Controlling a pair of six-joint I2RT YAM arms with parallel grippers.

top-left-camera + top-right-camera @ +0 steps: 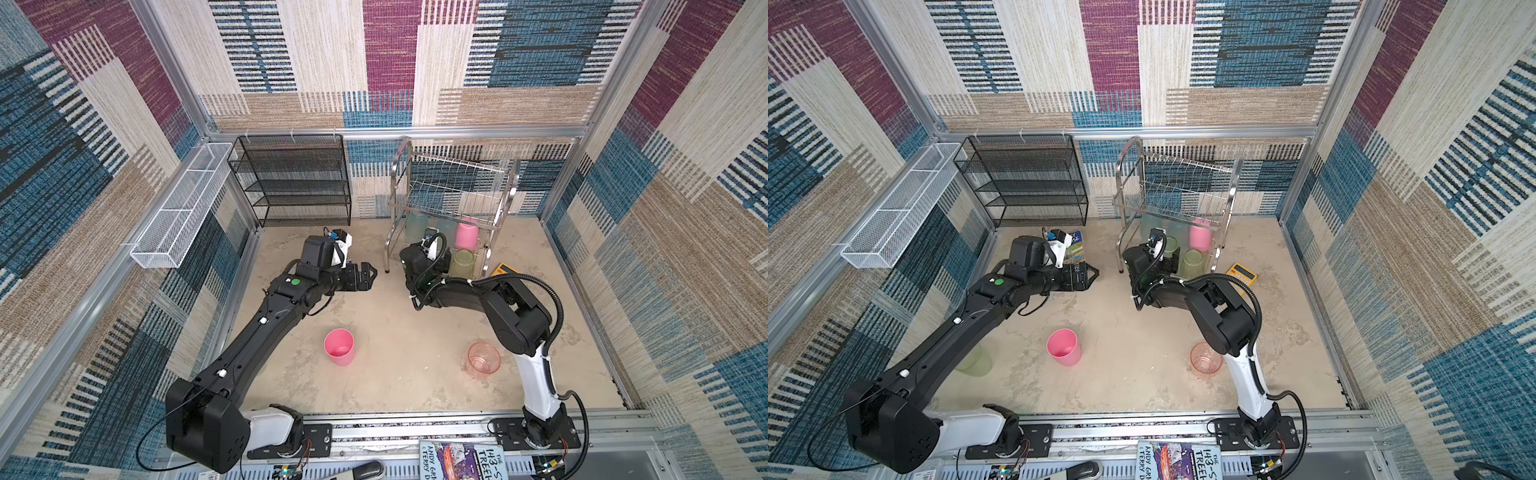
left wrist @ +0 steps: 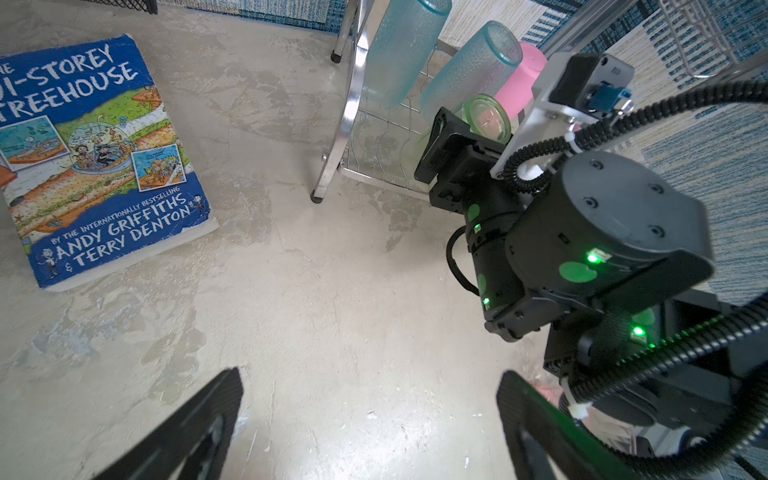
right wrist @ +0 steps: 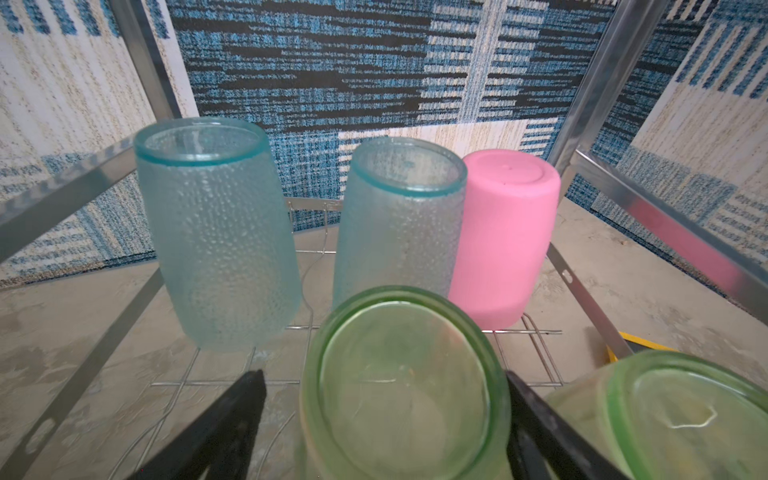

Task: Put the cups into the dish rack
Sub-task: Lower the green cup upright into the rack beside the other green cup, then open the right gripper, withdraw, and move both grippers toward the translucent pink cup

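Nearest, a paperback (image 1: pixel 461 459) lies by the arms' base rail (image 1: pixel 415 432). Beyond it the mottled beige floor (image 1: pixel 415 316) is open in the middle. A pink cup (image 1: pixel 339 347) and a salmon cup (image 1: pixel 484 359) stand upright on it, well apart, and a pale green cup (image 1: pixel 974 361) is half hidden behind the left arm. The left gripper (image 1: pixel 371 275) hovers over bare floor, jaws wide, holding nothing, near a blue book (image 2: pixel 99 166). The right gripper (image 3: pixel 382 376) reaches into the lower tier of the dish rack (image 1: pixel 457 178). Its jaws are spread astride an upturned yellow-green cup (image 3: pixel 405 386), one finger clear of it. A second yellow-green cup (image 3: pixel 673 415), two teal cups (image 3: pixel 216 237) (image 3: pixel 399 224) and a racked pink cup (image 3: pixel 505 237) stand inverted there. A black mesh shelf (image 1: pixel 295 183) and a white basket (image 1: pixel 183 208) line the carpeted walls (image 1: pixel 390 62).
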